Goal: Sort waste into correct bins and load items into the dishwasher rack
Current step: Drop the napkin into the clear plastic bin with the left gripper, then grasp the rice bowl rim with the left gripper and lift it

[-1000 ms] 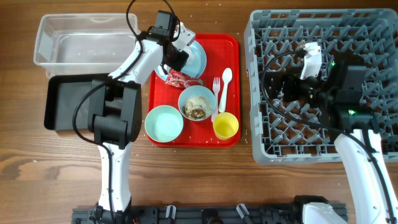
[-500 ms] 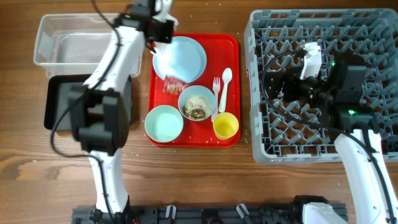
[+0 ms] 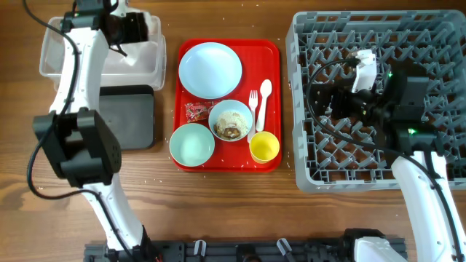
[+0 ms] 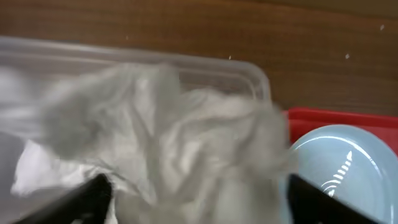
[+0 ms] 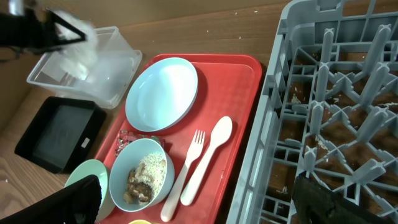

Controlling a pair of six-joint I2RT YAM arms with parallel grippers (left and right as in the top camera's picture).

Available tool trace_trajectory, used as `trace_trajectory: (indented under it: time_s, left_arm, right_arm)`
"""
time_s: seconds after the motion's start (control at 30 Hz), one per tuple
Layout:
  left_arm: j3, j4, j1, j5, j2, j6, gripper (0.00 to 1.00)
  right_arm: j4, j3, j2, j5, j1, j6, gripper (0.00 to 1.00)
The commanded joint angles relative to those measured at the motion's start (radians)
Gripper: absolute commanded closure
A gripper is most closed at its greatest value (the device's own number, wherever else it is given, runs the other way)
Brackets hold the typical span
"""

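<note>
My left gripper (image 3: 127, 33) hangs over the clear tub (image 3: 58, 62), jaws wide apart. The crumpled white napkin (image 4: 180, 137) shows blurred between and below the fingers, over the tub. On the red tray lie the light blue plate (image 3: 210, 69), the red wrapper (image 3: 195, 110), a bowl with rice and brown scraps (image 3: 231, 120), an empty mint bowl (image 3: 191, 143), the yellow cup (image 3: 264, 147), the fork (image 3: 253, 109) and the spoon (image 3: 264, 98). My right gripper (image 3: 320, 98) is open and empty over the grey dishwasher rack (image 3: 437, 36), near its left edge.
The black tray (image 3: 127, 120) sits just in front of the clear tub, left of the red tray (image 3: 273, 51). The left arm stretches from the table's front edge up along the left side. Bare wood lies between the red tray and the rack.
The left arm has swung from the plate on the red tray leftward to above the clear tub, taking the napkin with it, and its jaws have opened. The right arm is unmoved.
</note>
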State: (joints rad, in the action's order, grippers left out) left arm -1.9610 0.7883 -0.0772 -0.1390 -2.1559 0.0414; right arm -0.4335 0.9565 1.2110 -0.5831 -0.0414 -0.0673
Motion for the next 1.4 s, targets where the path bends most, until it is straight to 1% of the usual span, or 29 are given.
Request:
trace_trajectory:
  time_s: [0.0,0.2,0.3,0.4,0.43,0.47,0.5,0.53,0.6,0.67,0.7,0.73,0.8,0.83,0.93,1.07,1.17,1.37]
  left_arm:
    - [-0.003,0.017,0.004,0.001,-0.029,-0.005,0.00]
    - [-0.003,0.063,0.044,-0.005,0.067,-0.005,0.00]
    - [-0.003,0.147,0.099,-0.127,0.111,-0.005,0.00]
    - [0.000,0.276,0.175,-0.330,0.110,-0.022,0.00]
    - [0.005,0.301,0.199,-0.344,0.109,-0.046,0.00]
    - [0.021,0.326,0.239,-0.340,0.108,-0.076,0.00]
    - [0.050,0.336,0.287,-0.308,0.108,-0.154,0.00]
    - [0.075,0.331,0.320,-0.272,0.108,-0.269,0.00]
    - [0.130,0.300,0.380,-0.255,0.108,-0.365,0.00]
    - [0.205,0.225,0.458,-0.217,0.108,-0.426,0.00]
    - [0.254,0.179,0.522,-0.122,0.108,-0.480,0.00]
    - [0.278,0.164,0.599,0.011,0.108,-0.526,0.00]
    - [0.291,0.145,0.636,0.055,0.107,-0.526,0.00]
    - [0.298,0.137,0.647,0.064,0.107,-0.526,0.03]
    - [0.332,0.089,0.687,0.096,0.101,-0.552,0.15]
    - [0.359,0.048,0.720,0.142,0.082,-0.552,0.29]
    - [0.360,0.047,0.723,0.145,0.063,-0.556,0.34]
    - [0.360,0.044,0.723,0.145,0.039,-0.571,0.45]
  right_arm:
    - [0.002,0.015,0.001,-0.014,-0.004,-0.014,0.00]
    - [0.003,0.015,0.001,-0.014,-0.004,-0.014,0.00]
    - [0.002,0.015,0.001,-0.014,-0.004,-0.014,0.00]
    - [0.002,0.015,0.001,-0.014,-0.004,-0.014,0.00]
    - [0.002,0.015,0.001,-0.014,-0.004,-0.014,0.00]
    - [0.002,0.015,0.001,-0.013,-0.004,-0.014,0.00]
    - [0.002,0.015,0.001,-0.013,-0.004,-0.013,0.00]
    - [0.002,0.015,0.001,-0.014,-0.004,-0.013,0.01]
    - [0.002,0.015,0.001,-0.014,-0.004,-0.013,0.00]
    - [0.002,0.015,0.001,-0.014,-0.004,-0.014,0.00]
    - [0.002,0.015,0.001,-0.014,-0.004,-0.014,0.00]
    - [0.002,0.015,0.001,-0.014,-0.004,-0.019,0.00]
    - [0.003,0.015,0.001,-0.014,-0.004,-0.043,0.00]
    - [0.003,0.015,0.001,-0.014,-0.004,-0.047,0.00]
    - [0.002,0.015,0.001,-0.014,-0.004,-0.048,0.00]
    - [0.002,0.015,0.001,-0.014,-0.004,-0.048,0.00]
    - [0.002,0.015,0.001,-0.014,-0.004,-0.048,0.00]
    - [-0.001,0.015,0.001,-0.014,-0.004,-0.048,0.00]
